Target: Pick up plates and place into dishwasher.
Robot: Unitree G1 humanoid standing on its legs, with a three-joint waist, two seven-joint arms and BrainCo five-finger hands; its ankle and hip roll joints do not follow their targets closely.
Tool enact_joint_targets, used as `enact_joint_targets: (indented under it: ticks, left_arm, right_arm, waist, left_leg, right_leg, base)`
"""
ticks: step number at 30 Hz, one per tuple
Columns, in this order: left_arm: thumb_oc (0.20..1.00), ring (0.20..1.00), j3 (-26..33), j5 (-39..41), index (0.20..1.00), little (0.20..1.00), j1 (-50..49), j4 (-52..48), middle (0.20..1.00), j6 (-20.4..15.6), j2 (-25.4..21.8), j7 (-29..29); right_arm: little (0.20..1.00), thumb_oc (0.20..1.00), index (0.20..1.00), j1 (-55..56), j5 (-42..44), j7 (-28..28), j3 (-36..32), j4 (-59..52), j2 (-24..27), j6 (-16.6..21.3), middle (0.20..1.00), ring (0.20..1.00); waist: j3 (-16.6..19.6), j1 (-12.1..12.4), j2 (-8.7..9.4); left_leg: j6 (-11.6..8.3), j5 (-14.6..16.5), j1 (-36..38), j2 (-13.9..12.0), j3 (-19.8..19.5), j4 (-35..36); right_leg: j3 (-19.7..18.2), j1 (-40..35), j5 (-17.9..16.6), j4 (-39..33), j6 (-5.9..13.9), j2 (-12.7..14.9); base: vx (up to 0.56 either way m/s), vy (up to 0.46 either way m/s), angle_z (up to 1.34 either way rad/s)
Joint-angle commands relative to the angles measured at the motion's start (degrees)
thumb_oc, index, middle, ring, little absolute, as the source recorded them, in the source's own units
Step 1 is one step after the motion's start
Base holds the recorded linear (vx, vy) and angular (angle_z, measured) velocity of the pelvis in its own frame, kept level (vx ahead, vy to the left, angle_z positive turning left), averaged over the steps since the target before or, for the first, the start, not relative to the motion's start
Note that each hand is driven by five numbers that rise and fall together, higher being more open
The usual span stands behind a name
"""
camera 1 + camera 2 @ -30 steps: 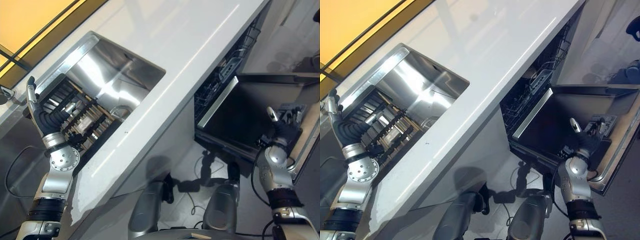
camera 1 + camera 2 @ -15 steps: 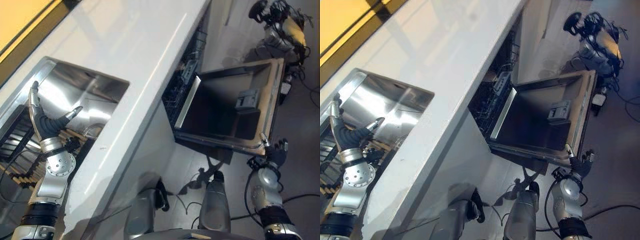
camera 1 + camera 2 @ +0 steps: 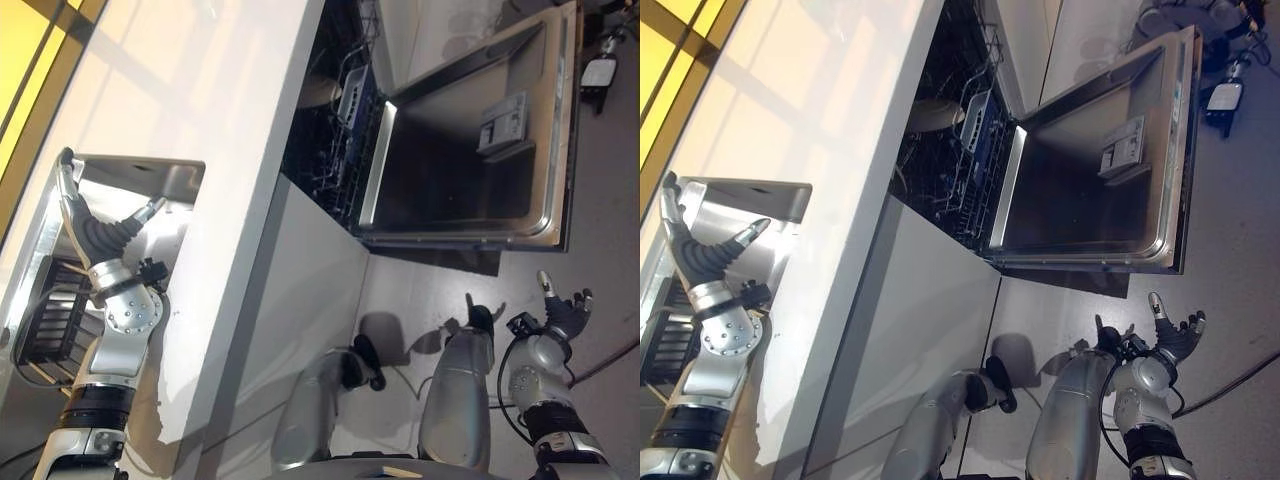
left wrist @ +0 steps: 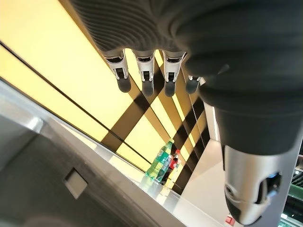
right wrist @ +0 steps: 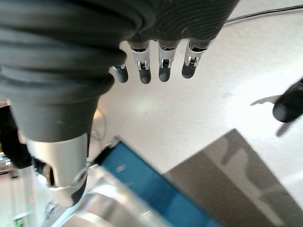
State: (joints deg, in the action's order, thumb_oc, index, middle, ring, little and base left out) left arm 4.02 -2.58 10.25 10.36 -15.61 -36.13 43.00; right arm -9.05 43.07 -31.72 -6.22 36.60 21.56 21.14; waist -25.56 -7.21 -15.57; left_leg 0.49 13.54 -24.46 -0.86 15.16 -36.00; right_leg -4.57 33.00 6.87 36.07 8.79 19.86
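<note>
The dishwasher (image 3: pixel 350 120) stands open under the white counter (image 3: pixel 200 150), its door (image 3: pixel 470 150) folded down flat toward the floor. Inside the dishwasher a dark wire rack (image 3: pixel 950 170) holds one pale round thing, probably a plate (image 3: pixel 932 113), lying near the rack's far side; a grey cutlery basket (image 3: pixel 977 122) sits at the rack's edge nearest the door. The rest of the rack is too dark to read.

Set into the counter on the side away from the dishwasher is a steel sink (image 3: pixel 150 190). Inside it, further from the dishwasher, a dark slatted drying rack (image 3: pixel 55 315) lies; what it holds cannot be made out.

The left hand (image 3: pixel 100 225) is raised over the sink, fingers straight and thumb spread wide, holding nothing. In its wrist view the fingers (image 4: pixel 147 78) stretch out toward a yellow wall, with two bottles (image 4: pixel 163 161) standing far off.

The right hand (image 3: pixel 562 312) hangs low over the floor, on the near side of the door and clear of it, fingers spread and empty. Its wrist view shows straight fingers (image 5: pixel 163 61) above pale floor.
</note>
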Motion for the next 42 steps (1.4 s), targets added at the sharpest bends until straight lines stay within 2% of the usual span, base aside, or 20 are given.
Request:
enact_joint_targets:
  ticks: [1,3,5,11,12,17,19,20,22,24,26,31,35,36,37,38,42]
  left_arm:
    - [1.0,1.0,-6.11,2.03,1.0,1.0,1.91,-4.97,1.0,-0.68,8.2,1.74]
    - [1.0,1.0,-6.38,2.09,1.0,1.0,1.67,-5.52,1.0,-0.36,8.23,1.43]
    - [1.0,1.0,-6.79,1.94,1.0,1.0,1.72,-6.41,1.0,0.21,8.14,1.72]
    - [1.0,1.0,-8.15,1.57,1.0,1.0,2.68,-6.71,1.0,0.83,7.07,2.44]
    - [1.0,1.0,-8.66,1.96,1.0,1.0,2.65,-6.79,1.0,0.71,6.75,2.77]
    - [1.0,1.0,-9.02,2.06,1.0,1.0,1.14,-6.91,1.0,-0.62,6.47,2.54]
    - [1.0,1.0,-9.15,2.17,1.0,1.0,0.83,-7.24,1.0,-0.77,6.33,2.26]
    - [1.0,1.0,-9.09,2.55,1.0,1.0,0.72,-7.55,1.0,-0.96,5.98,1.76]
    - [1.0,1.0,-8.92,2.73,1.0,1.0,0.54,-7.82,1.0,-1.8,5.55,0.83]
    - [1.0,1.0,-8.37,3.13,1.0,1.0,0.56,-8.33,1.0,-2.17,5.15,-0.32]
    - [1.0,1.0,-7.36,3.89,1.0,1.0,0.65,-8.84,1.0,-2.16,4.58,-1.44]
    - [1.0,1.0,-5.81,3.68,1.0,1.0,3.12,-8.49,1.0,-0.71,3.96,-3.15]
    - [1.0,1.0,-6.02,3.41,1.0,1.0,5.16,-7.95,1.0,-0.09,3.33,-4.02]
    - [1.0,1.0,-6.15,3.36,1.0,1.0,5.54,-7.94,1.0,0.12,3.21,-4.12]
    - [1.0,1.0,-6.31,3.51,1.0,1.0,6.0,-7.83,1.0,0.28,2.95,-4.0]
    - [1.0,1.0,-6.49,3.49,1.0,1.0,6.27,-7.63,1.0,0.24,2.88,-3.94]
    - [1.0,1.0,-6.86,3.37,1.0,1.0,7.87,-7.22,1.0,0.64,2.5,-4.42]
  right_arm:
    - [1.0,1.0,1.0,-3.62,2.73,2.79,0.59,-2.09,2.89,4.37,1.0,1.0]
    - [1.0,1.0,1.0,-5.9,-3.46,-1.85,0.97,-1.19,3.94,3.67,1.0,1.0]
    - [1.0,1.0,1.0,-8.2,-5.01,-5.09,1.12,-1.19,4.53,3.44,1.0,1.0]
    - [1.0,1.0,1.0,-15.24,-0.92,-5.9,0.15,-0.13,5.88,2.45,1.0,1.0]
    - [1.0,1.0,1.0,-18.75,0.04,-5.8,-0.14,0.85,6.86,2.18,1.0,1.0]
    - [1.0,1.0,1.0,-25.93,6.79,-0.15,-1.82,2.62,9.67,4.09,1.0,1.0]
    - [1.0,1.0,1.0,-28.03,7.12,2.59,-2.18,2.8,10.49,2.25,1.0,1.0]
    - [1.0,1.0,1.0,-29.31,9.93,7.69,-1.91,3.18,11.05,-0.9,1.0,1.0]
    - [1.0,1.0,1.0,-31.15,10.63,14.07,-0.75,4.06,12.32,-4.18,1.0,1.0]
    - [1.0,1.0,1.0,-31.99,11.66,21.65,1.14,3.64,13.07,-8.0,1.0,1.0]
    - [1.0,1.0,1.0,-31.32,10.84,31.67,4.06,1.72,13.35,-13.81,1.0,1.0]
    - [1.0,1.0,1.0,-28.34,9.16,43.56,10.46,-4.12,13.8,-19.21,1.0,1.0]
    - [1.0,1.0,1.0,-29.14,8.38,46.89,13.99,-7.62,13.51,-23.0,1.0,1.0]
    - [1.0,1.0,1.0,-29.37,8.18,46.61,14.87,-8.53,13.2,-23.45,1.0,1.0]
    - [1.0,1.0,1.0,-29.67,8.12,46.43,16.06,-9.67,12.69,-24.15,1.0,1.0]
    - [1.0,1.0,1.0,-29.94,7.94,46.52,16.64,-10.11,12.26,-24.52,1.0,1.0]
    - [1.0,1.0,1.0,-31.0,8.04,44.1,19.07,-12.7,10.0,-23.28,1.0,1.0]
  waist:
    - [-2.95,-3.65,-2.67]
    - [-3.51,-3.54,-2.91]
    - [-3.9,-3.54,-3.09]
    - [-4.23,-3.38,-4.35]
    - [-4.23,-3.26,-5.24]
    - [-4.23,-2.77,-7.46]
    - [-4.23,-2.57,-7.96]
    - [-4.23,-2.34,-8.25]
    - [-4.23,-1.84,-8.44]
    - [-4.23,-1.46,-8.21]
    - [-4.23,-1.08,-7.46]
    - [-4.23,-0.44,-4.72]
    - [-4.23,0.68,-3.14]
    - [-4.2,1.04,-2.8]
    - [-4.23,1.41,-2.5]
    - [-4.23,1.71,-2.32]
    - [-4.23,3.31,-1.41]
  left_leg:
    - [0.14,0.75,-1.11,0.41,-3.1,-2.97]
    - [0.27,1.58,-3.06,0.35,-3.4,-5.97]
    - [0.34,2.05,-5.4,0.15,-2.99,-8.47]
    - [0.09,2.94,-10.59,-0.24,-2.55,-13.47]
    - [-0.06,3.29,-12.27,-0.22,-2.53,-15.45]
    - [-0.09,5.35,-16.28,0.06,-2.13,-21.07]
    - [-0.16,6.08,-17.55,0.35,-2.16,-22.85]
    - [-0.18,6.29,-18.12,0.43,-2.22,-23.56]
    - [-0.24,6.44,-19.05,0.72,-2.44,-24.56]
    - [-0.27,6.31,-19.49,0.8,-2.66,-24.69]
    - [-0.45,6.26,-19.84,0.71,-3.15,-24.74]
    - [-0.78,4.94,-19.95,0.23,-3.96,-23.51]
    - [-1.02,3.89,-19.55,0.34,-4.83,-21.92]
    - [-1.52,5.36,-18.75,0.43,-5.42,-22.1]
    - [-1.01,3.08,-18.91,0.48,-5.24,-20.35]
    - [-1.02,2.84,-18.56,0.62,-5.35,-19.77]
    - [-0.96,2.02,-17.19,1.04,-5.62,-17.61]
  right_leg:
    - [1.34,2.46,8.1,12.13,-8.02,-3.3]
    - [1.09,4.66,9.29,15.25,-8.53,-3.46]
    - [0.93,6.84,9.85,17.33,-8.72,-3.54]
    - [0.16,11.91,11.58,22.17,-9.22,-3.22]
    - [-0.48,13.7,12.28,24.13,-9.51,-2.98]
    - [-2.24,18.11,14.85,29.89,-10.09,-2.55]
    - [-2.79,19.28,15.52,31.51,-10.18,-2.52]
    - [-3.07,19.84,15.83,32.39,-10.27,-2.46]
    - [-3.5,20.59,16.28,33.66,-10.48,-2.44]
    - [-3.5,20.86,16.33,33.93,-10.55,-2.31]
    - [-3.33,21.05,16.38,34.18,-10.48,-2.23]
    - [-2.36,20.38,14.84,32.29,-10.02,-1.86]
    - [-1.42,19.27,13.59,30.42,-9.41,-1.74]
    - [-1.46,18.32,15.22,30.87,-8.86,-1.88]
    - [-0.84,18.28,12.76,29.0,-9.02,-1.69]
    - [-0.57,17.73,12.47,28.33,-8.89,-1.64]
    - [0.7,15.29,11.0,25.67,-8.47,-1.02]
  base:
    - [-0.02,-0.042,0.16]
    - [-0.01,-0.033,0.1]
    - [-0.04,-0.054,0.0]
    - [-0.03,-0.034,-0.04]
    - [0.01,0.019,-0.12]
    - [0.02,0.018,-0.06]
    - [0.04,0.022,-0.09]
    - [0.04,0.019,-0.05]
    - [0.02,0.007,-0.01]
    - [0.01,-0.003,0.05]
    - [0.0,-0.01,0.04]
    - [-0.01,-0.037,0.03]
    - [0.02,-0.058,0.06]
    - [0.0,-0.016,0.09]
    - [0.01,-0.012,0.06]
    - [-0.07,0.009,0.06]
    - [0.01,-0.016,0.07]
